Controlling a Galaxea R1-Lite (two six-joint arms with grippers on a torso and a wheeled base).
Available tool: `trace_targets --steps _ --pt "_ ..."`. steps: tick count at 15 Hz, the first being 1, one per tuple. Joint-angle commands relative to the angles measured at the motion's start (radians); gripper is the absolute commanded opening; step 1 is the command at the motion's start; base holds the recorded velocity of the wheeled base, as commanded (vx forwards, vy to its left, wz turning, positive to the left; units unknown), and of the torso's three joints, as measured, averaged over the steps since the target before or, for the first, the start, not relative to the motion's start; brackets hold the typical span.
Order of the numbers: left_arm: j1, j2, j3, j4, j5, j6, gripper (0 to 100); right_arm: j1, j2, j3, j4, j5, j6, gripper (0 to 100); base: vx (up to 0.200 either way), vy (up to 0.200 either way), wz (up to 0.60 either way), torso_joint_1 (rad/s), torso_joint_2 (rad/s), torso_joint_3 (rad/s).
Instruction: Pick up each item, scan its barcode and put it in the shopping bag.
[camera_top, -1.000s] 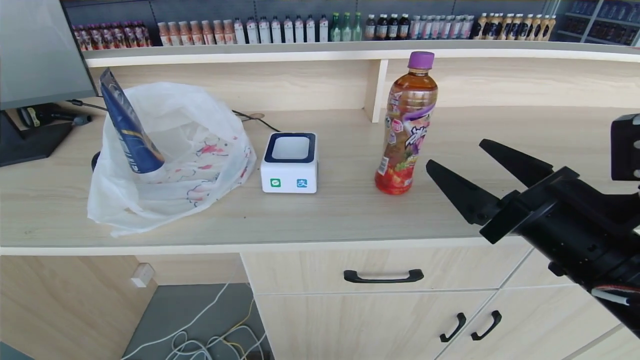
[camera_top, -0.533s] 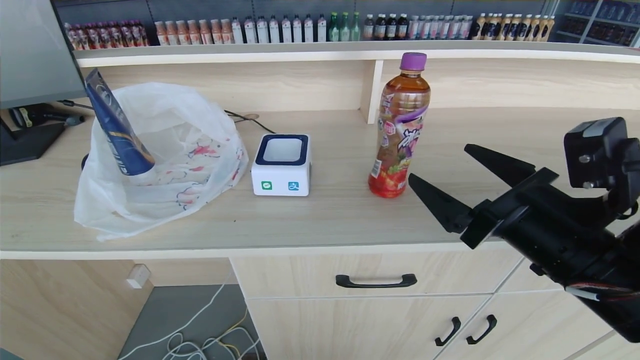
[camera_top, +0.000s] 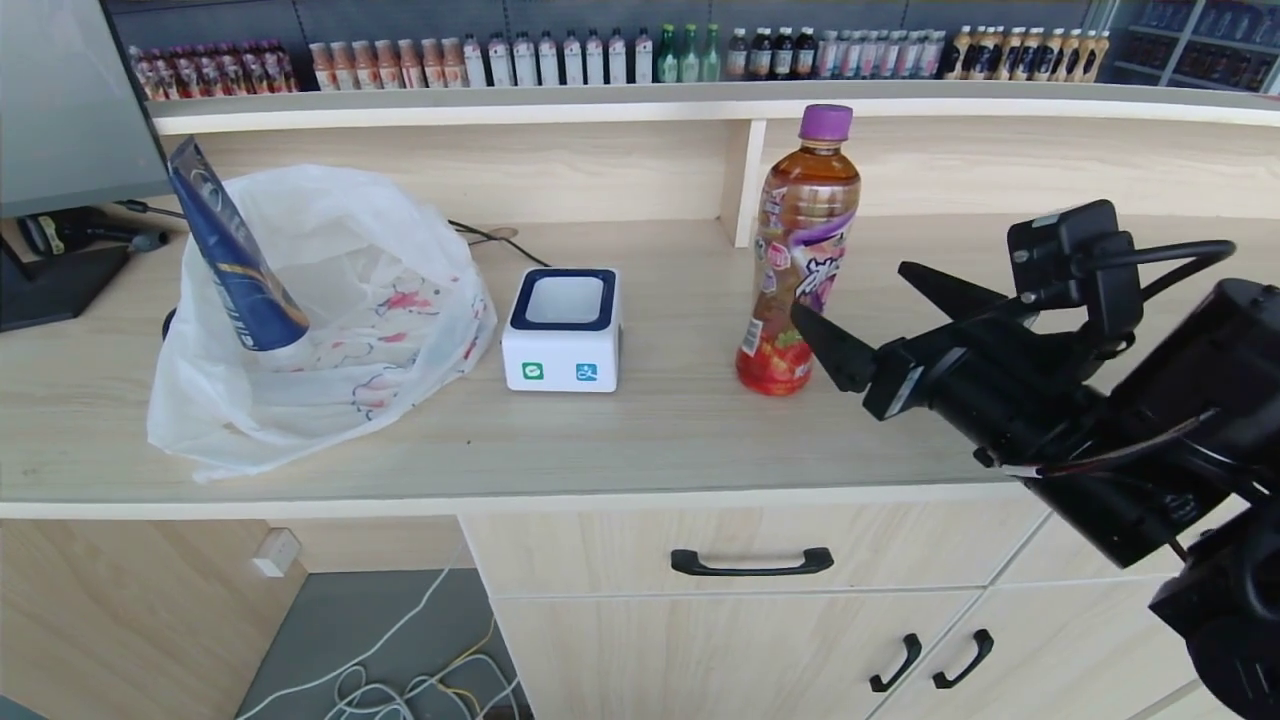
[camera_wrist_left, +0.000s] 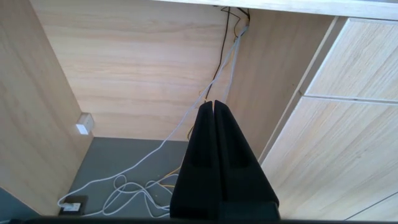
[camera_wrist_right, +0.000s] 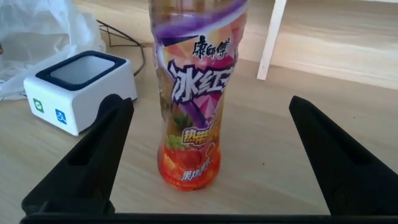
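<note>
- Bottle (camera_top: 800, 250) stands upright on the counter (camera_top: 660, 440), just beside your right gripper (camera_top: 849, 289). Its long axis is vertical, purple cap up.
- Right gripper is spread wide and holds nothing. It sits level with the bottle's lower half.
- In the right wrist view the bottle lines up between the two fingers (camera_wrist_right: 93, 155), clear of both. You can't tell whether the tips have passed its sides.
- Key relation: the bottle is straight ahead of the claw, one finger to each side of the upright axis. I'd go for a horizontal side grasp.
- Left gripper (camera_wrist_left: 214, 107) is pressed closed on nothing, down below the counter by the cabinet. Right arm is much nearer, so use it.
- Bottle is clear rigid plastic with a glossy label, round and waisted. It's tall on a narrow base, so a nudge will likely tip it.
- Scanner (camera_top: 562, 330) is a white box with a dark-framed window facing up, on the bottle's far side from the claw.
- Shopping bag (camera_top: 380, 300) is thin crinkled white film, mouth open, with a blue pouch (camera_top: 235, 260) leaning inside.
</note>
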Motion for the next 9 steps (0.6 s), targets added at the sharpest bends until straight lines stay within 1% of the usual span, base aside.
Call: trace_targets --steps 1,5,9 --pt "0.001 0.000 0.000 0.000 0.000 0.000 0 -0.003 0.089 -0.057 -0.004 0.000 0.004 100 0.000 0.000 0.00 0.000 0.00 0.000" --pt "0.001 0.000 0.000 0.000 0.000 0.000 0 -0.003 0.161 -0.145 -0.004 -0.019 0.041 100 0.000 0.000 0.00 0.000 0.00 0.000" --pt "0.001 0.000 0.000 0.000 0.000 0.000 0 -0.006 0.211 -0.225 -0.004 -0.034 0.047 100 0.000 0.000 0.00 0.000 0.00 0.000"
